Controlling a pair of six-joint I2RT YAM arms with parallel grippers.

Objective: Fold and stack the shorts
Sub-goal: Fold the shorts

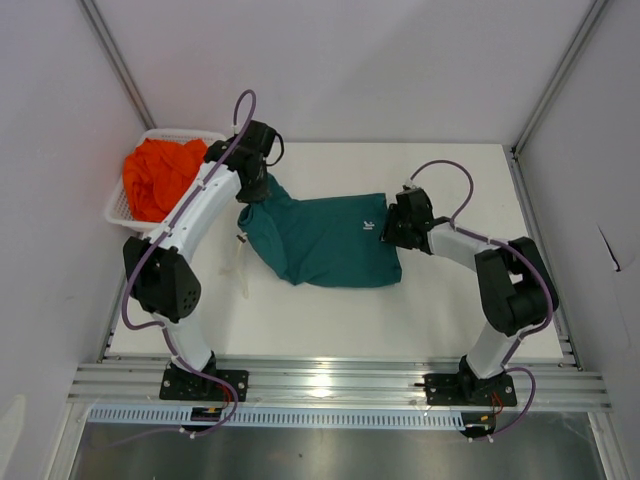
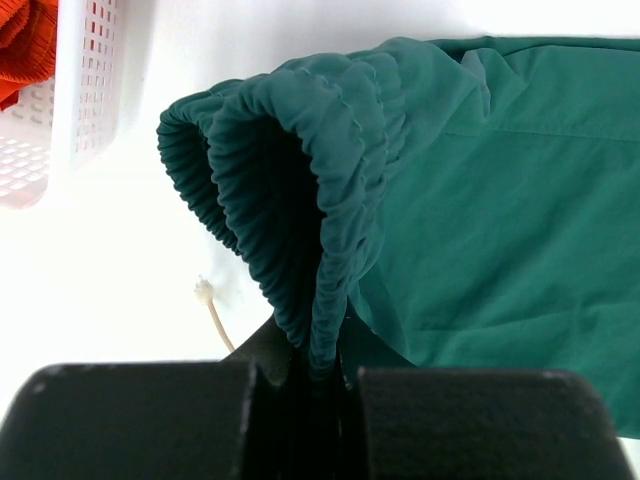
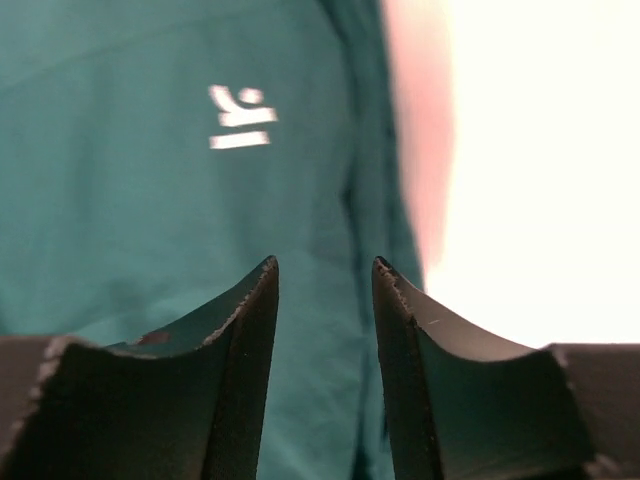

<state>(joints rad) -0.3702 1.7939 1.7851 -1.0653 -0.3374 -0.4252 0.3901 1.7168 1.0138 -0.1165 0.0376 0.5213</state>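
While left hand (image 2: 310,368) pinches the teal shorts (image 1: 325,243) by the waistband (image 2: 300,190) on the desk (image 1: 330,320), right hand (image 3: 325,275) sits parted, empty, at their other edge. Orange shorts (image 1: 160,175) lie in basket (image 1: 118,210). Teal pair folded in half.

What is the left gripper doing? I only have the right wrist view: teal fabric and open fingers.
Observer: The left gripper is shut on the waistband of the teal shorts.
Operator: Where is the other pair?
Observer: The orange shorts lie bunched in the basket, at the table's back left.
Operator: Are the teal ones off the table?
Observer: Mostly not. They lie folded in half on the table; only the waistband corner rises into the left gripper.
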